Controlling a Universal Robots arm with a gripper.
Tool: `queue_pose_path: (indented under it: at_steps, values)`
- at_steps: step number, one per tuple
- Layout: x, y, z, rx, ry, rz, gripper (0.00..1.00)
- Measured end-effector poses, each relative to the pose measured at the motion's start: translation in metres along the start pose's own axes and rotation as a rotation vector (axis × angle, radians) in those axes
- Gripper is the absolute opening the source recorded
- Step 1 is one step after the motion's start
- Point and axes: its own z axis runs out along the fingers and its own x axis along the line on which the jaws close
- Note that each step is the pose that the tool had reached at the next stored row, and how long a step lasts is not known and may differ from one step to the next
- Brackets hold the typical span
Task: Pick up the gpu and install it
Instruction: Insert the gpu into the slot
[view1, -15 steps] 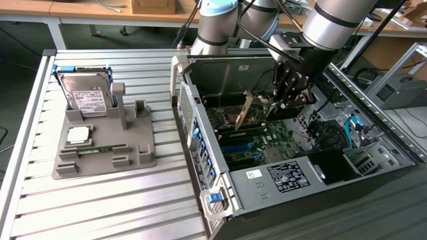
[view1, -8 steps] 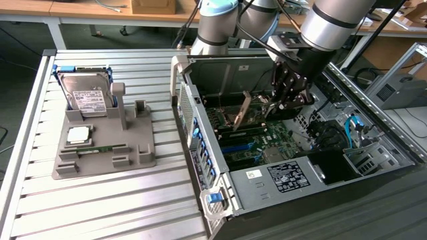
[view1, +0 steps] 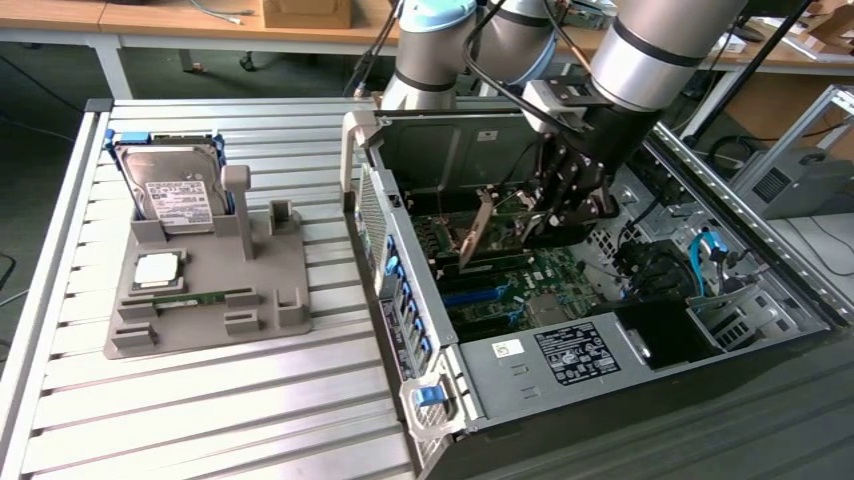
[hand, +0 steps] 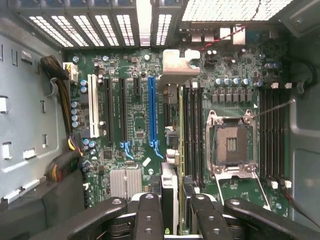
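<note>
- End effector (hand: 172, 200) clamps the gpu (hand: 176, 125) edge-on, inside the computer case (view1: 441, 385), above the motherboard (hand: 125, 70).
- Risk, I'd say: card sits beside the blue slot (hand: 151, 110), not over it; pressing misaligned could jam.

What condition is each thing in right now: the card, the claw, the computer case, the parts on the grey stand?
gpu: held edge-up over the motherboard, inside the case.
gripper: shut on the gpu.
computer case: side open, lying flat.
processor socket: empty.
hard drive: propped on the grey stand, untouched.
</note>
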Motion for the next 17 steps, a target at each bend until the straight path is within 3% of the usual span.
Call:
queue_pose_path:
  at_steps: [7,17]
  values:
    - [0.009,0.0041,0.0045,0.0,0.0007,0.0,0.27]
    - [0.016,0.0116,0.0084,0.0001,0.0075,0.0,0.27]
